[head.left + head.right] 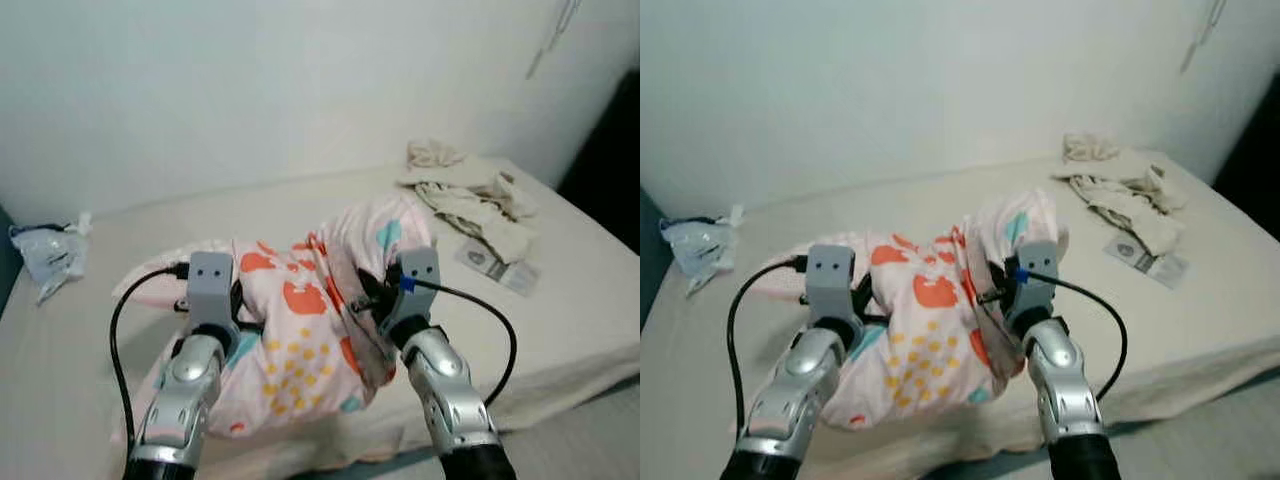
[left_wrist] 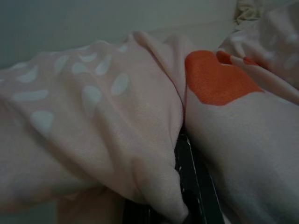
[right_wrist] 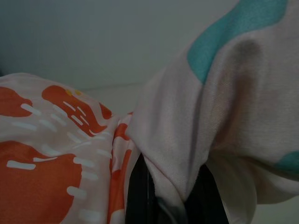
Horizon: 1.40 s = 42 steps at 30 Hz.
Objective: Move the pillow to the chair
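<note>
We hold one pillow [image 1: 300, 340] between our two hands, above the near edge of the bed [image 1: 90, 350]. It is pink, with orange patches, yellow dots and a few teal shapes. Our left hand [image 1: 228, 312] presses into its left end and our right hand [image 1: 372, 300] into its right side, so the pillow bunches up between them. In the left wrist view one dark finger [image 2: 194, 186] lies buried in a fold of the pink cloth, and in the right wrist view cloth is pinched between two dark fingers [image 3: 138, 196]; both hands are closed on the pillow.

Beyond our right hand, farther along the bed, lies one crumpled heap of pale cloth [image 1: 470, 195], and just beside it, nearer to us, one small printed packet [image 1: 497, 265]. Far out past our left hand, at the bed's edge by the wall [image 1: 250, 80], sits one clear plastic bag [image 1: 50, 255].
</note>
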Tool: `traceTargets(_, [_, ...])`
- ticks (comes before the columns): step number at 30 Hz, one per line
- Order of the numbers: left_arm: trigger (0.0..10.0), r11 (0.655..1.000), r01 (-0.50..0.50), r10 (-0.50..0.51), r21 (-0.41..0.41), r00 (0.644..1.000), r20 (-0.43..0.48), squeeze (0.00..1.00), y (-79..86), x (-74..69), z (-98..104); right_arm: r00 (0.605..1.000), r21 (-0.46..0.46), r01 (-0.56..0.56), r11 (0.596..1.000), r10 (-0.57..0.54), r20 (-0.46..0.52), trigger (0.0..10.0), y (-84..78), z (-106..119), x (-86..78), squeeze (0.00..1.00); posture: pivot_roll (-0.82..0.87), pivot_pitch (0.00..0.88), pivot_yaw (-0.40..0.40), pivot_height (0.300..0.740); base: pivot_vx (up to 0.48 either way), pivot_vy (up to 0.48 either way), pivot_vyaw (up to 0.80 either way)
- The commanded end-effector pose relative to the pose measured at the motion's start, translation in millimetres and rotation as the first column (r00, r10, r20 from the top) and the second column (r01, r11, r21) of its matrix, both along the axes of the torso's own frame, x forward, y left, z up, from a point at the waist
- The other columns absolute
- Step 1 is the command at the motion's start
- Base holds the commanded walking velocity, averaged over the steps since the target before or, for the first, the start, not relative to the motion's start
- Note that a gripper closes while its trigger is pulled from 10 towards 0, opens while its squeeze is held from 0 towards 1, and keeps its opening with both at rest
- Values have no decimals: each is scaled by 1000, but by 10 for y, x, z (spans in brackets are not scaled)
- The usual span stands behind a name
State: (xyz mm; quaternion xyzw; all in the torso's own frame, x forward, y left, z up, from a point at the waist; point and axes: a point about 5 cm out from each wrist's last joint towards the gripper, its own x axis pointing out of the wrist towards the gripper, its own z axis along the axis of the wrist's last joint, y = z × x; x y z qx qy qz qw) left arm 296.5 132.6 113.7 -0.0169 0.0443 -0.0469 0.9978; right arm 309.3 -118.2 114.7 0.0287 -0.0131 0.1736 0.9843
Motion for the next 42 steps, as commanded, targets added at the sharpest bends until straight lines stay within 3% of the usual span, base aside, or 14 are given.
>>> traceTargets(1, [10000,999,36,-36,9,999,22,0,-38,2,22,993,-6,-112,994,112,-24,10000,151,-43,-34,0,-11,20,9,740,0,0,0])
traceTargets(4, [10000,1000,1,0,10,999,-39,0,31,5,-97,989,-98,-126,987,117,-89,10000,107,-220,-54,0,-11,20,9,740,0,0,0])
traceTargets(7, [10000,998,-17,22,57,996,-91,0,91,-13,-223,991,-86,-95,992,86,-106,10000,42,-271,-57,0,-13,15,7,740,0,0,0])
traceTargets(11, [10000,999,12,-6,46,992,-126,0,109,-74,-327,991,-76,-71,995,61,-117,10000,-9,-309,-73,0,-12,10,1,740,0,0,0])
traceTargets(16, [10000,999,19,-13,45,991,-132,0,93,-92,-341,990,-133,-34,991,16,-139,10000,-80,-389,-66,0,-9,10,2,740,0,0,320])
traceTargets(31, [10000,998,35,-28,43,988,-149,0,58,-107,-368,991,-110,-25,994,9,-136,10000,-55,-422,-103,0,-8,18,18,740,0,0,800])
traceTargets(42, [10000,998,40,-32,46,987,-159,0,73,-104,-370,988,-72,22,997,-33,-153,10000,-132,-448,-121,0,-13,27,29,740,0,0,0])
